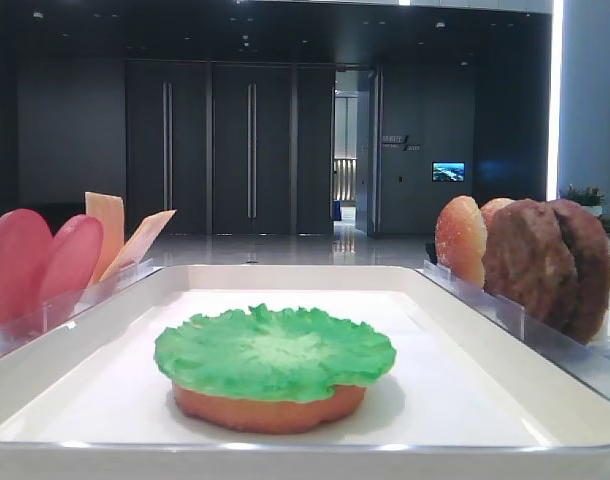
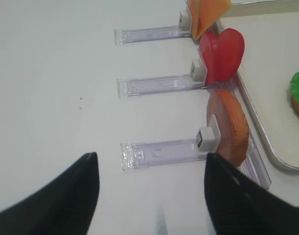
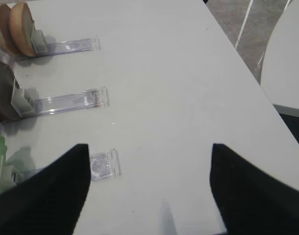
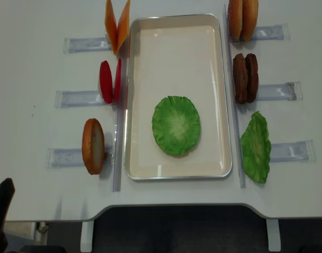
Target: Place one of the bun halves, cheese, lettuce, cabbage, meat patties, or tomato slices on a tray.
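Lettuce on a bun half sits in the tray, and both grippers hang wide apart over the table's outer sides.

Nearest us, the right gripper [image 3: 148,188] hovers above bare table [image 4: 39,68] beside the clear holders [image 3: 73,102], fingers spread wide with nothing between them; the left gripper [image 2: 152,193] is just as wide and empty, over the holder carrying a spare bun half [image 2: 229,126]. In the tray [image 4: 178,20], toward its near edge, the lettuce [image 4: 176,125] lies flat on a bun half [image 1: 270,408]. Left of the tray's left rim stand the tomato slices [image 4: 109,81], and at the far left corner the cheese [image 4: 117,25]. Along the right rim there's a second lettuce leaf [image 4: 256,147], then the meat patties [image 4: 245,77], and two more bun halves [image 4: 242,19] by the far corner.
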Controlling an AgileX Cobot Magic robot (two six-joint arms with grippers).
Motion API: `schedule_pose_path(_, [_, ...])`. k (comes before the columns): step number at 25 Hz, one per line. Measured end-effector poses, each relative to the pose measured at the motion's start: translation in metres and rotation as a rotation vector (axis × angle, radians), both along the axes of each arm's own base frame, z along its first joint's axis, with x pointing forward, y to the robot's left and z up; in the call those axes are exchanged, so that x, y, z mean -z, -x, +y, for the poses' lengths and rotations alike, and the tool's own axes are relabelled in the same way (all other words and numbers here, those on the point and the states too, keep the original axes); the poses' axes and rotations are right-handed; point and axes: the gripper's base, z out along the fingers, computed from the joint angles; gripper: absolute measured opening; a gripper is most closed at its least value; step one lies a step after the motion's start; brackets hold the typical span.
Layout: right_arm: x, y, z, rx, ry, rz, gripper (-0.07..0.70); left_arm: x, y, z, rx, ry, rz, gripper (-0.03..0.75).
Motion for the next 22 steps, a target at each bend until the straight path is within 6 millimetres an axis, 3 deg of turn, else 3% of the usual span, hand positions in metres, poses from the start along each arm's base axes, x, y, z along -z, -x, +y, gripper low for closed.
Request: schedule_pose_path(22, [-0.0004,-0.0003,0.0001,0.0,-0.002,-0.006,0.49,0.0,0.0,0.0,0.0,0.0,0.0,0.517])
